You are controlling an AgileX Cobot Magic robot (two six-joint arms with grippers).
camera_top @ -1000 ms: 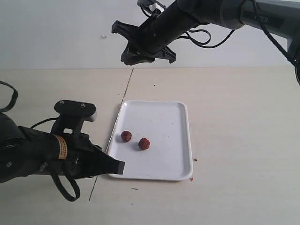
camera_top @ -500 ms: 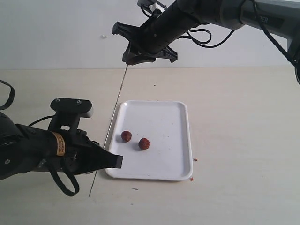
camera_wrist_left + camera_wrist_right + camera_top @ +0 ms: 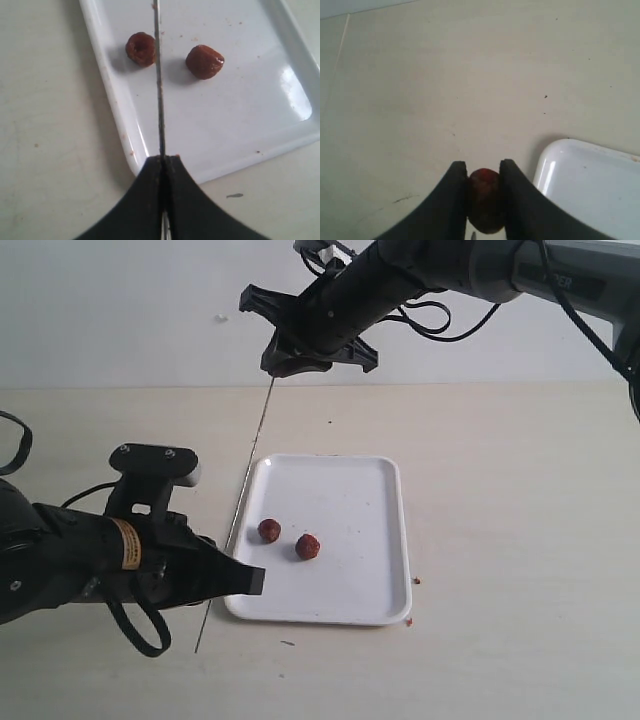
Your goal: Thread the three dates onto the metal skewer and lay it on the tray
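At lower left, the left fingers (image 3: 245, 580) clamp the skewer (image 3: 245, 485), which slants toward top centre. There the right fingers (image 3: 285, 362) pinch one date (image 3: 483, 200); two other dates (image 3: 269, 530) (image 3: 308, 546) sit on the tray (image 3: 385, 540)

The right claw (image 3: 483, 166) grips 1 dark reddish-brown date (image 3: 483, 200), its 2 black fingers (image 3: 451, 200) pressed against either side of the wrinkled lump. Under it lies the pale beige worktop (image 3: 445, 75), dotted with a few tiny dark specks (image 3: 546, 96). Just beside the claw, 1 rounded corner of the white tray (image 3: 580, 185) shows, its low rim glossy.
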